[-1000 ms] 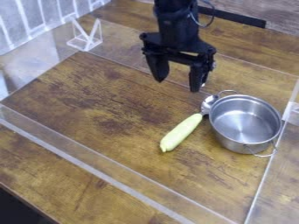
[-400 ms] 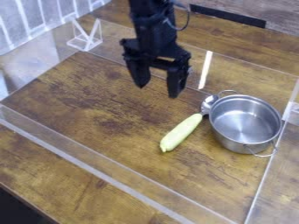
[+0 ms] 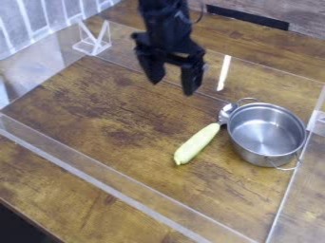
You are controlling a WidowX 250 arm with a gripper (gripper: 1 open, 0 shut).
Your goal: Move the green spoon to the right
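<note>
The green spoon [image 3: 199, 142] is a pale yellow-green tapered piece lying diagonally on the wooden table, its small silvery tip [image 3: 225, 114] touching the rim of the steel pot. My gripper [image 3: 170, 77] hangs above the table up and left of the spoon, clearly apart from it. Its two black fingers [image 3: 154, 68] point down and stand wide open with nothing between them.
A shiny round steel pot [image 3: 265, 133] sits right of the spoon, near the right edge. Clear acrylic walls [image 3: 127, 204] border the work area. A clear plastic stand [image 3: 91, 40] is at the back left. A wood surface [image 3: 102, 114] stretches left of the spoon.
My gripper has shifted left across the picture, from above the pot's left rim to a spot farther left, and rolled slightly. The jaws stayed open. Spoon and pot have not moved.
</note>
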